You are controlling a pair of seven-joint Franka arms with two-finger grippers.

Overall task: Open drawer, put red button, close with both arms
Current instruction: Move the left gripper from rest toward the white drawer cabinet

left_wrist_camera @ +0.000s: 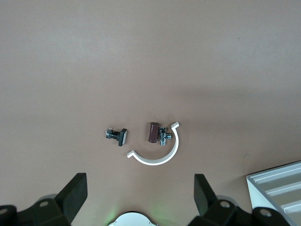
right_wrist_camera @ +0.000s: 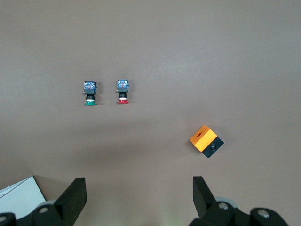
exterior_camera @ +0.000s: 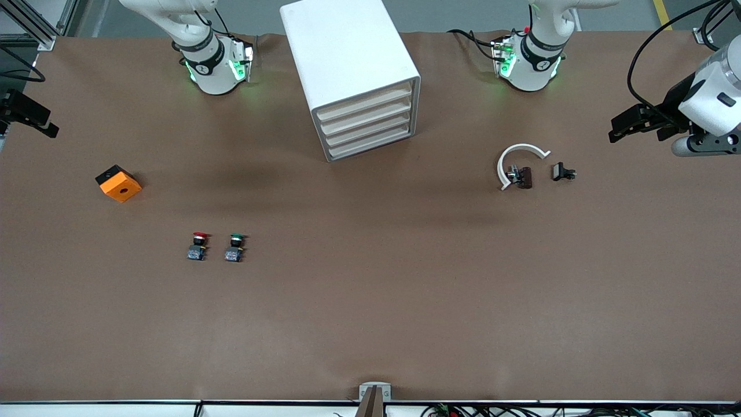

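Note:
The red button [exterior_camera: 198,245] stands on the brown table toward the right arm's end, beside its green-capped twin [exterior_camera: 234,247]; it also shows in the right wrist view [right_wrist_camera: 122,90]. The white drawer cabinet [exterior_camera: 353,75] stands between the two arm bases with all its drawers shut. My right gripper [exterior_camera: 46,124] is open and empty over the table's edge at the right arm's end, its jaws wide apart in the right wrist view [right_wrist_camera: 139,188]. My left gripper [exterior_camera: 615,132] is open and empty over the table at the left arm's end, also seen in the left wrist view [left_wrist_camera: 140,186].
An orange block [exterior_camera: 118,183] lies near the right gripper, farther from the front camera than the buttons. A white C-shaped ring [exterior_camera: 518,157], a brown part [exterior_camera: 525,177] and a small black part [exterior_camera: 561,172] lie toward the left arm's end.

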